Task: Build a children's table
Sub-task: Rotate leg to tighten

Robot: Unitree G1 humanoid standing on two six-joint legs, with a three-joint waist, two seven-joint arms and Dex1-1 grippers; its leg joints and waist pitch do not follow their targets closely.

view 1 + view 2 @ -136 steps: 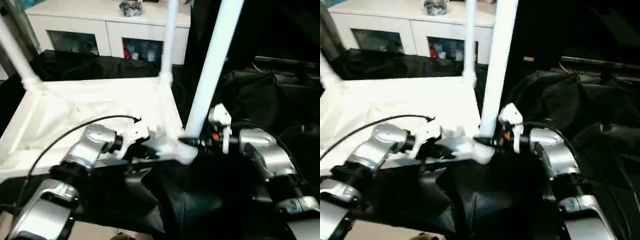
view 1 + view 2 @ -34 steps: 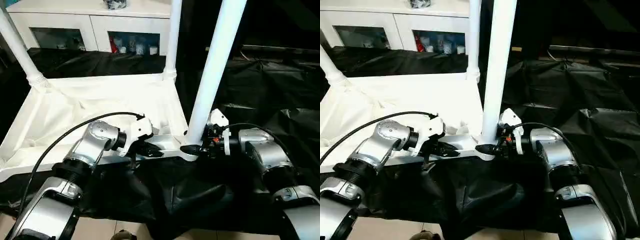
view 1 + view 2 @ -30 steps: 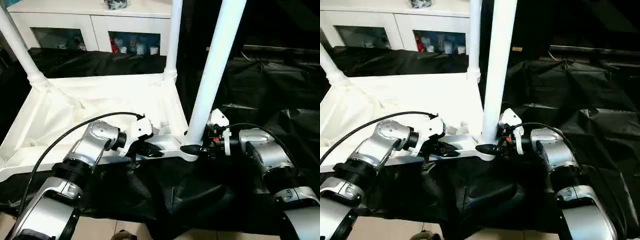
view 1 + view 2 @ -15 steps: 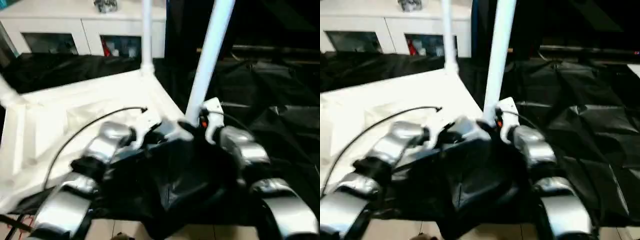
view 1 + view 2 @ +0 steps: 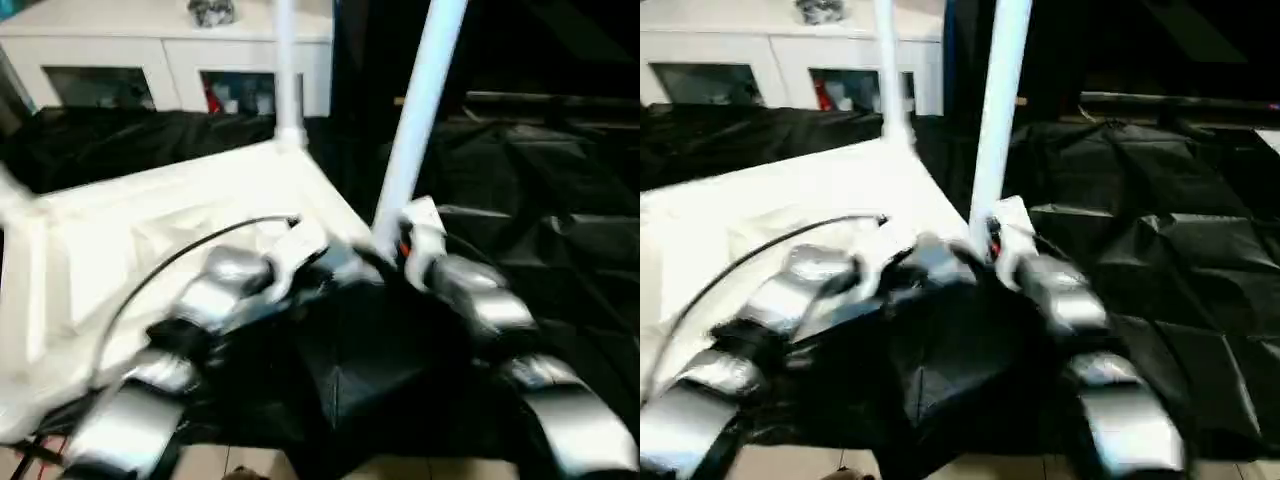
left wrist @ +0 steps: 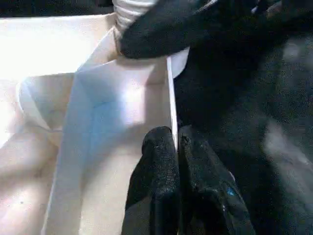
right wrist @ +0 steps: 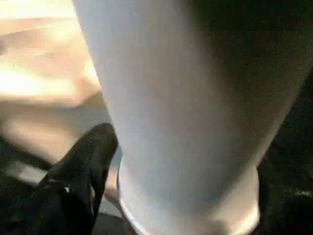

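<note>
Above the top (image 5: 150, 230), seemingly upright leg (image 5: 415, 110)

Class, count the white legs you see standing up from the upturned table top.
2: one leg at the near corner by the hands, one leg at the far corner before the cabinet. Others may be out of view.

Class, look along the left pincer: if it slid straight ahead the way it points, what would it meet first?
Probably the corner socket where a leg is screwed in. The left pincer is shut on the thin side wall of the table top, and that wall runs straight to the corner. A black finger of the other pincer lies there too; depth is unclear.
</note>
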